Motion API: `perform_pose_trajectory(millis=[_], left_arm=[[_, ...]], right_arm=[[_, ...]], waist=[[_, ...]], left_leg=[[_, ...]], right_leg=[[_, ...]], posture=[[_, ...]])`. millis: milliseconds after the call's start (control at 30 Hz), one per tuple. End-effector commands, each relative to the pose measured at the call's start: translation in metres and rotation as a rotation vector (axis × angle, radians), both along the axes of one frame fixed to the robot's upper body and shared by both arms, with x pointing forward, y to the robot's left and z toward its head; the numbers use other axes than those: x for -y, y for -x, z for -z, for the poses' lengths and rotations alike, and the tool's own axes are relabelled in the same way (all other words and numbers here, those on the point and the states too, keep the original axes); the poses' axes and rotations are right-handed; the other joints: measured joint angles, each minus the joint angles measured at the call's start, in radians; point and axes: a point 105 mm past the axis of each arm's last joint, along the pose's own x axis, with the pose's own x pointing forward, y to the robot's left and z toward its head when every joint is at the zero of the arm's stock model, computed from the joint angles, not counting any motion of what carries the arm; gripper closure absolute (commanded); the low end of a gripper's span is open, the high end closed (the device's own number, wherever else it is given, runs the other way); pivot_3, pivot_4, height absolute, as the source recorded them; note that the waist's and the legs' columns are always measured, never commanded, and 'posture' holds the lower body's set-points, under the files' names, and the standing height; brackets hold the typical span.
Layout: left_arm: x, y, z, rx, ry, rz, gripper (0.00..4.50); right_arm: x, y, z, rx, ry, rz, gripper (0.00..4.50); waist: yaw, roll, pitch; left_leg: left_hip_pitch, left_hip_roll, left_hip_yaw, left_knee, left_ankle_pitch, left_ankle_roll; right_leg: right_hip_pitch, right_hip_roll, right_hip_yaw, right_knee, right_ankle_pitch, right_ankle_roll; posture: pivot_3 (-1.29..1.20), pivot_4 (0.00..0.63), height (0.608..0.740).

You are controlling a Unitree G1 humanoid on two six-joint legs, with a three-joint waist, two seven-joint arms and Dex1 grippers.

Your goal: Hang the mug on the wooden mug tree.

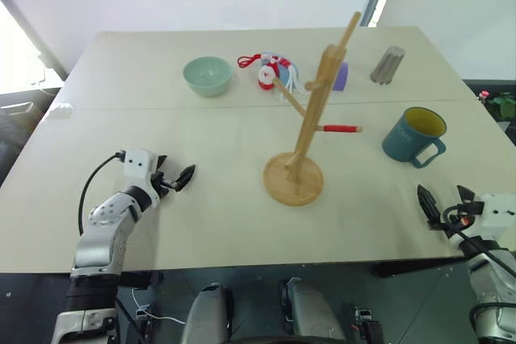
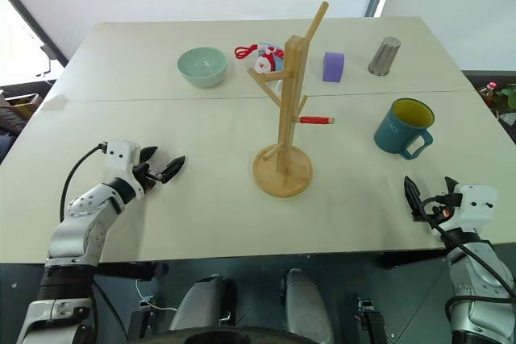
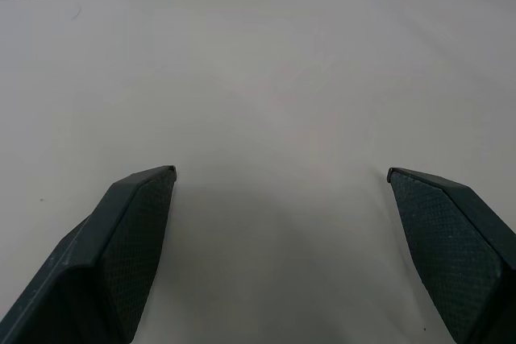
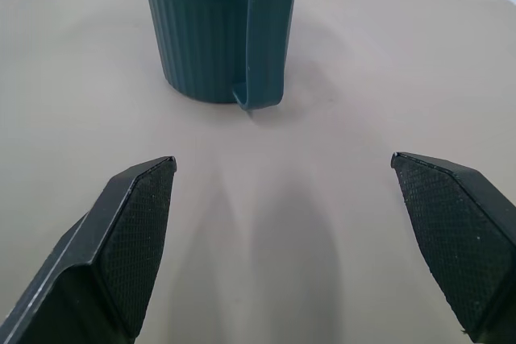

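Note:
The teal mug (image 1: 412, 136) with a yellow inside stands upright on the right side of the table, its handle turned toward the front edge. In the right wrist view the mug (image 4: 211, 30) sits straight ahead of my open right gripper (image 4: 284, 168), a short gap away. That right gripper (image 1: 442, 198) hovers at the table's front right corner, empty. The wooden mug tree (image 1: 305, 118) stands mid-table on its round base, one peg red-tipped. My left gripper (image 1: 176, 178) is open and empty at the front left, over bare tabletop (image 3: 266, 78).
Along the far side of the table (image 1: 242, 223) stand a pale green bowl (image 1: 207, 75), a red-and-white object with cords (image 1: 268, 70), a purple block (image 1: 341, 76) and a grey metal cylinder (image 1: 387, 65). The table's front edge runs under both arms.

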Motion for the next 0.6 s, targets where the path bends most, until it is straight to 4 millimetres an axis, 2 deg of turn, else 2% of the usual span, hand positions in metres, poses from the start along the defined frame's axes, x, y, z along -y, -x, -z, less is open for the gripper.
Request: perform_pose_trajectory(millis=[33, 333, 467, 600], left_arm=[[-0.003, 0.001, -0.010, 0.031, -0.019, -0.002, 0.00], [0.000, 0.007, -0.014, 0.037, -0.002, 0.022, 0.00], [0.019, 0.016, -0.022, 0.054, 0.018, 0.141, 0.00], [0.045, 0.037, -0.031, 0.083, 0.033, 0.331, 0.00]], right_arm=[[0.000, -0.001, -0.013, 0.045, 0.029, -0.007, 0.05], [-0.007, -0.002, -0.014, 0.048, 0.031, -0.014, 0.05], [-0.009, -0.005, -0.015, 0.046, 0.022, -0.001, 0.05], [-0.017, -0.008, -0.015, 0.042, 0.030, -0.018, 0.05]], waist=[[0.000, 0.000, 0.000], [-0.001, 0.000, 0.000], [-0.001, 0.000, 0.000], [-0.001, 0.000, 0.000]], left_leg=[[0.000, 0.000, 0.000, 0.000, 0.000, 0.000], [0.000, 0.000, 0.000, 0.000, 0.000, 0.000], [0.000, 0.000, 0.000, 0.000, 0.000, 0.000], [0.000, 0.000, 0.000, 0.000, 0.000, 0.000]], right_leg=[[0.000, 0.000, 0.000, 0.000, 0.000, 0.000], [0.000, 0.000, 0.000, 0.000, 0.000, 0.000], [0.000, 0.000, 0.000, 0.000, 0.000, 0.000], [0.000, 0.000, 0.000, 0.000, 0.000, 0.000]], posture=[[0.00, 0.150, 0.740], [0.00, 0.150, 0.740], [0.00, 0.150, 0.740], [0.00, 0.150, 0.740]])
